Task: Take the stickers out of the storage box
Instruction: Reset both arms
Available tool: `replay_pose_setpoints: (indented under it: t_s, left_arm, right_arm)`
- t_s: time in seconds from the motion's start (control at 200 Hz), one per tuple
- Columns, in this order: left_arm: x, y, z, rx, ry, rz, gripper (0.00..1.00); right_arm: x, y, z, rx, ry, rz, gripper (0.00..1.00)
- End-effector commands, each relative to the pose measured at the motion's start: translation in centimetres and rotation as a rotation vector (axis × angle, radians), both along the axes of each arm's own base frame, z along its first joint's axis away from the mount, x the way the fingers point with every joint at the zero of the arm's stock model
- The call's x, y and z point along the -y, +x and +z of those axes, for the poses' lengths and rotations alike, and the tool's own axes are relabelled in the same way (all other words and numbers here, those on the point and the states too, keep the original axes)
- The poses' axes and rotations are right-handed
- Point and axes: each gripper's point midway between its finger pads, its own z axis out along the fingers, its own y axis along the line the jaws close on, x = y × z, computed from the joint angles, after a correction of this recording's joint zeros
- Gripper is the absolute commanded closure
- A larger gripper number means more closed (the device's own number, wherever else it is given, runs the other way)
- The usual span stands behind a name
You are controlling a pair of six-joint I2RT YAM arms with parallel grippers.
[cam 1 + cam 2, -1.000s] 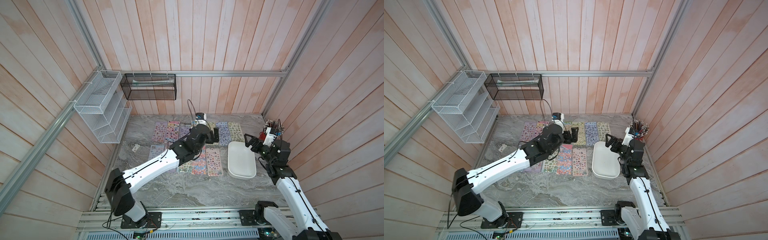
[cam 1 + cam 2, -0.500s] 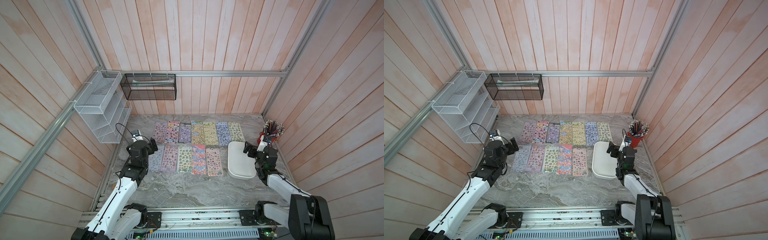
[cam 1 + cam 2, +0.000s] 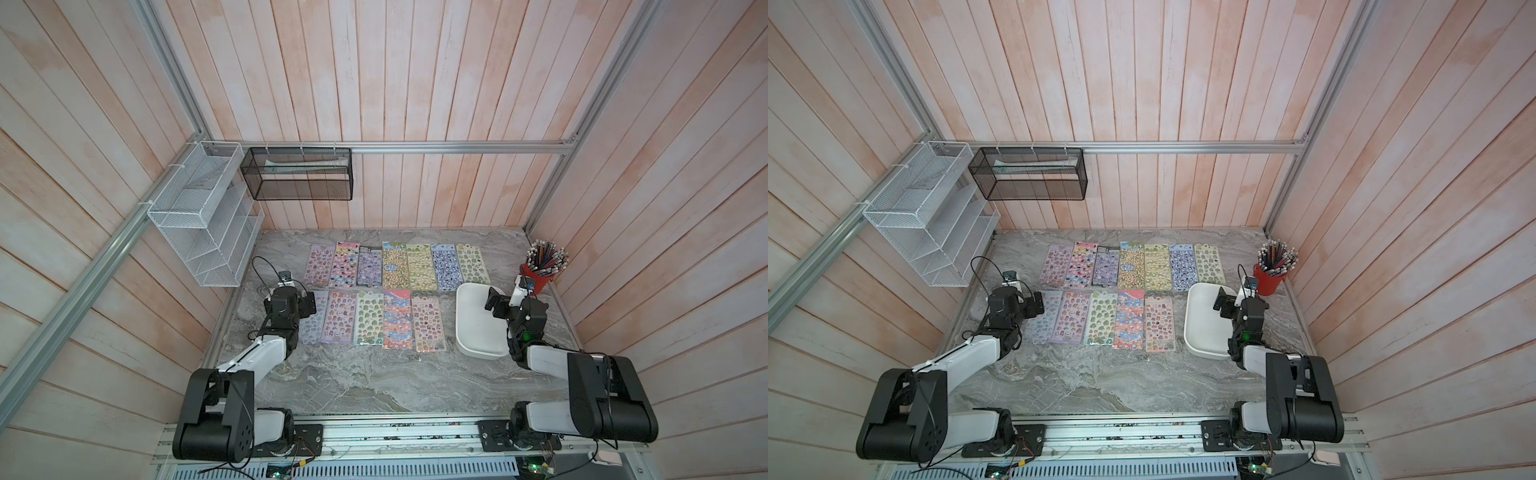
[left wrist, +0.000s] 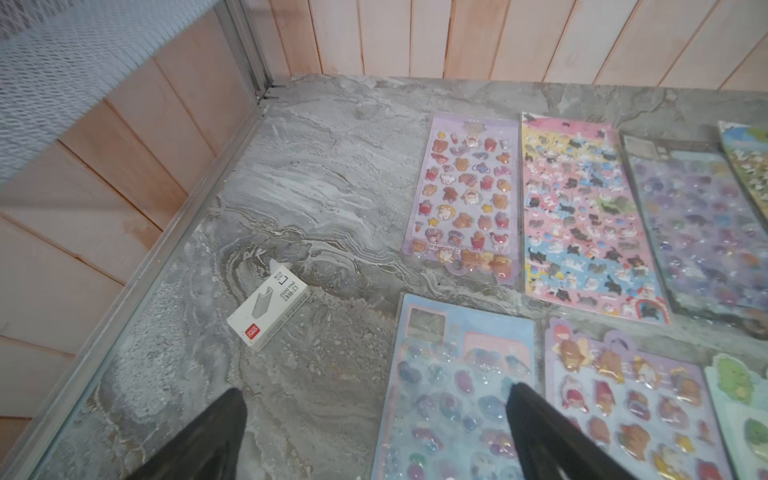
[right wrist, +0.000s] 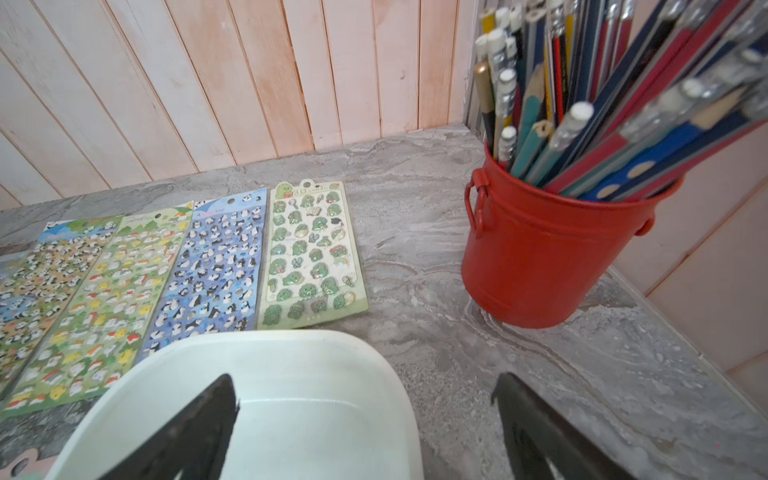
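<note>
The stickers (image 3: 394, 266) (image 3: 1129, 268) lie flat on the marble table in two rows, none overlapping the tub. The storage box (image 3: 473, 332) (image 3: 1204, 328), a white tub, sits right of them with nothing inside. My left gripper (image 3: 308, 302) (image 3: 1038, 305) hovers open at the left end of the near row. In the left wrist view its jaws (image 4: 376, 395) straddle the edge of a pale blue sheet (image 4: 457, 374). My right gripper (image 3: 493, 300) (image 3: 1221, 301) is open over the box's far right rim (image 5: 291, 357), one finger over the tub, one over the table.
A red bucket of pencils (image 3: 540, 278) (image 5: 540, 257) stands just behind the right gripper. A small white staple box (image 4: 268, 309) lies left of the sheets. A white wire rack (image 3: 203, 232) and a black mesh basket (image 3: 299, 174) hang on the walls.
My left arm has pulled back from the middle of the far row to the left end of the near row. The right arm has folded down lower. Both grippers stayed open.
</note>
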Motion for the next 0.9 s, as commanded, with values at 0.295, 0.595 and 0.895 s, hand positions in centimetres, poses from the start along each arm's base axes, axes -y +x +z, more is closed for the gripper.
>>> replay_pose_setpoints:
  t_s: [0.295,0.595,0.895]
  left_arm:
    - [1.2,2.9,2.2,0.274,0.007,-0.104,0.00]
    - [0.5,-0.5,2.8,0.430,0.005,-0.059,0.00]
    - [0.3,0.6,2.3,0.382,-0.036,-0.090,0.00]
  right_arm:
    - [0.4,-2.4,2.7,0.223,-0.085,-0.016,0.02]
    - [0.0,-2.5,2.0,0.233,-0.089,0.010,0.02]
    - [-0.3,0.2,0.3,0.119,-0.088,0.044,0.02]
